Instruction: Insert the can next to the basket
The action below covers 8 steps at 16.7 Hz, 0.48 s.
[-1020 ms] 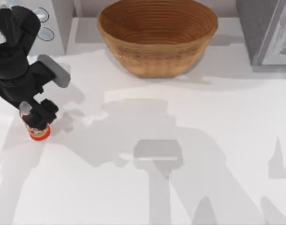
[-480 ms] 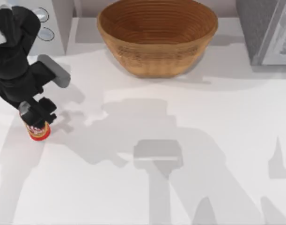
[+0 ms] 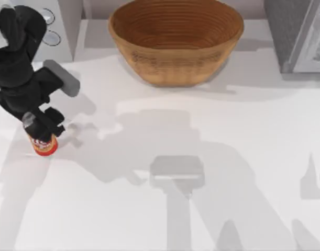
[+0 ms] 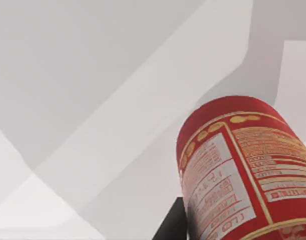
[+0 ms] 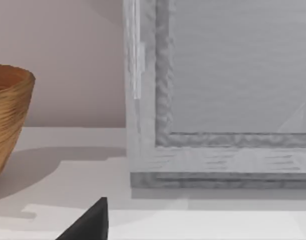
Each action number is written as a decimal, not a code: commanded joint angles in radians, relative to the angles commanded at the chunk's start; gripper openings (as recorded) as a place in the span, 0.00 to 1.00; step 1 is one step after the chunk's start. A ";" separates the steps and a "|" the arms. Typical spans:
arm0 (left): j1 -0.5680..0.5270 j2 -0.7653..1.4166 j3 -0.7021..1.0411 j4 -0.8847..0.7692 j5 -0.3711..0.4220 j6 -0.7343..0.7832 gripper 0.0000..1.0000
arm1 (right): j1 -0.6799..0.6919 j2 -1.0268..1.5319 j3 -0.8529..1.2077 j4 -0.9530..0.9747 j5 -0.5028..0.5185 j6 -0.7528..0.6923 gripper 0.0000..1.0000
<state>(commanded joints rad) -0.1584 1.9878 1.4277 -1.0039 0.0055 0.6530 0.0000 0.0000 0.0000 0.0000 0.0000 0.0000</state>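
One arm is at work: my left arm, at the left side of the white desk (image 3: 212, 136), has its left claw (image 3: 40, 130) down over the small red and orange soda can (image 3: 43, 145). The black fingers stand on both sides of the can's upper part and seem clamped on it. The can is upright near the desk's left edge, well apart from the large round light-brown wicker basket (image 3: 175, 39), which sits at the far middle of the desk. I cannot tell if the can's bottom touches the desk or is just above it.

I judge the step in hand to be the grasp and lift. To do it well, the grip should be firm and centred, the can kept vertical, and raised enough before carrying it toward the basket. It should come down on the bare desk just beside the basket's ribbed wall, not against it, because a thin can tips easily.

The left wrist view shows the can (image 4: 243, 170) very close, with a silver panel of small printed lines like a nutrition table, framed in gold, but the words are too small to read. No brand name is readable.

My right arm is parked at the right, near a grey box-like appliance (image 5: 223, 100).
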 joint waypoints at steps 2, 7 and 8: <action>-0.033 0.003 0.048 -0.027 0.013 -0.049 0.00 | 0.000 0.000 0.000 0.000 0.000 0.000 1.00; -0.179 0.032 0.335 -0.150 0.054 -0.343 0.00 | 0.000 0.000 0.000 0.000 0.000 0.000 1.00; -0.214 0.053 0.414 -0.182 0.062 -0.431 0.00 | 0.000 0.000 0.000 0.000 0.000 0.000 1.00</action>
<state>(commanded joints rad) -0.3727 2.0408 1.8419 -1.1859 0.0672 0.2224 0.0000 0.0000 0.0000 0.0000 0.0000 0.0000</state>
